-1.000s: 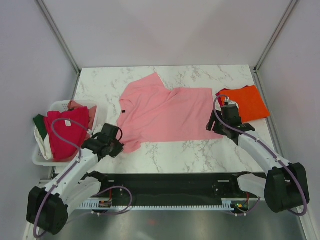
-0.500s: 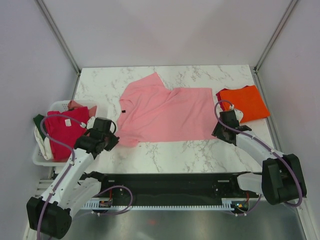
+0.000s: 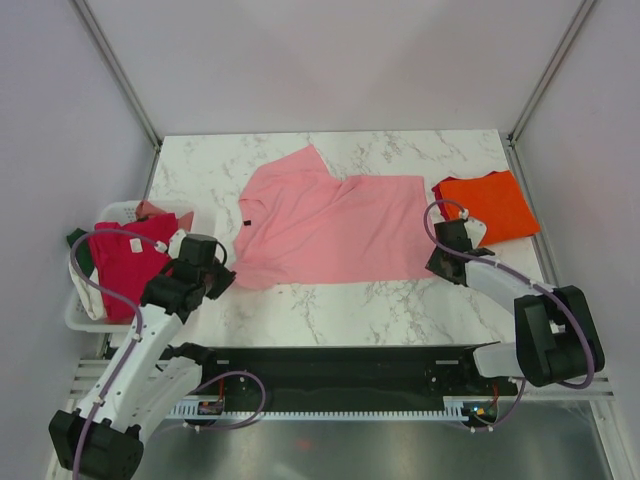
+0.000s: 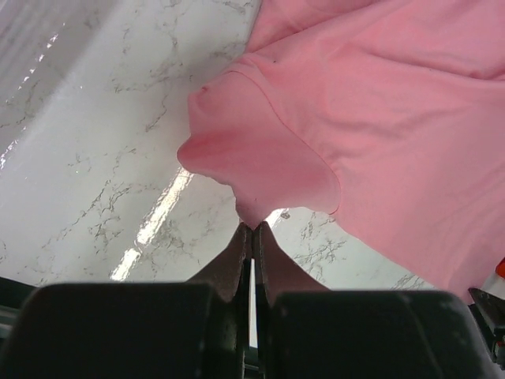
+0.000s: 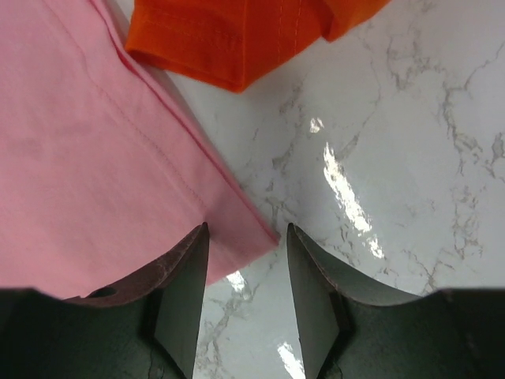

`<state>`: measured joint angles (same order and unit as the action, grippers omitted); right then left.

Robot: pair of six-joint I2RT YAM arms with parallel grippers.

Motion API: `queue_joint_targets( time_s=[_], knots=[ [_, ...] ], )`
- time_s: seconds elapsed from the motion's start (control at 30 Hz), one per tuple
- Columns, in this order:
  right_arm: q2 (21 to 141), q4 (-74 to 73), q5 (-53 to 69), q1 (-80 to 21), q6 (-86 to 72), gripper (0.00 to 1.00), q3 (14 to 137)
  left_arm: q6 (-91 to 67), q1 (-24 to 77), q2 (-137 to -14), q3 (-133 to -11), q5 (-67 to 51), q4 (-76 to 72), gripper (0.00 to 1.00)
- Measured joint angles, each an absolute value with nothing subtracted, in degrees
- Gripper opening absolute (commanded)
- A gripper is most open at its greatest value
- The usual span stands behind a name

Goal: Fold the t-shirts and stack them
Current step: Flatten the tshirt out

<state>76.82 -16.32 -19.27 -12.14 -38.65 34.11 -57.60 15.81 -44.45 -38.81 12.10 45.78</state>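
The pink t-shirt (image 3: pixel 330 225) lies spread on the desk (image 3: pixel 400 300). Left end effector (image 4: pixel 252 229): fingers together, clamped on its sleeve tip. Right end effector (image 5: pixel 246 260): fingers apart, straddling its hem corner. The orange t-shirt (image 5: pixel 237 31) lies just beside that hem.

My left gripper (image 3: pixel 226 280) sits at the pink t-shirt (image 3: pixel 325 225) by its near-left sleeve, my right gripper (image 3: pixel 436 266) at its near-right corner — the orange t-shirt (image 3: pixel 497 205) lies folded just beyond, the crimson t-shirt (image 3: pixel 130 262) heaped in the white basket (image 3: pixel 118 208).

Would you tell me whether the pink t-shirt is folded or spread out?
Spread out: the pink t-shirt lies wide across the table, its sleeve and bottom hem both showing.
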Motion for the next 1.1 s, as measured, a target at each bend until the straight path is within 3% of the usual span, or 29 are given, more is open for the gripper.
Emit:
queue_joint_targets(
  time_s=[0.13,0.23,0.33,0.4,0.47,0.5,0.83,1.1],
  knots=[
    [78.48,-14.70,-19.38,-12.14,-39.16,0.51,34.76,-57.49,15.81,-44.51,-39.42,12.08,45.91,0.02],
    [78.48,-14.24,-19.14,-12.12,-40.03,0.34,34.74,-57.45,15.81,-44.62,-40.34,12.10,46.19,0.02],
    [77.97,-14.20,-18.87,-12.14,-41.08,0.20,34.20,-57.30,15.81,-44.64,-41.28,12.14,46.22,0.02],
    [77.23,-14.63,-18.61,-12.14,-41.60,0.17,33.85,-57.08,15.81,-44.91,-41.98,12.21,46.24,0.02],
    [76.42,-15.29,-18.46,-12.14,-41.78,0.03,33.78,-56.86,15.81,-45.34,-42.74,12.38,46.22,0.02],
    [75.94,-15.55,-18.48,-12.14,-41.69,0.00,33.78,-56.80,15.81,-45.54,-43.05,12.45,46.22,0.02],
    [69.36,-20.53,-19.16,-12.14,-41.74,0.04,33.78,-56.38,15.75,-45.12,-43.40,12.45,47.33,0.02],
    [65.67,-24.23,-18.90,-11.68,-40.75,0.00,34.20,-55.72,15.75,-43.38,-44.80,12.36,49.39,0.02]
  ],
)
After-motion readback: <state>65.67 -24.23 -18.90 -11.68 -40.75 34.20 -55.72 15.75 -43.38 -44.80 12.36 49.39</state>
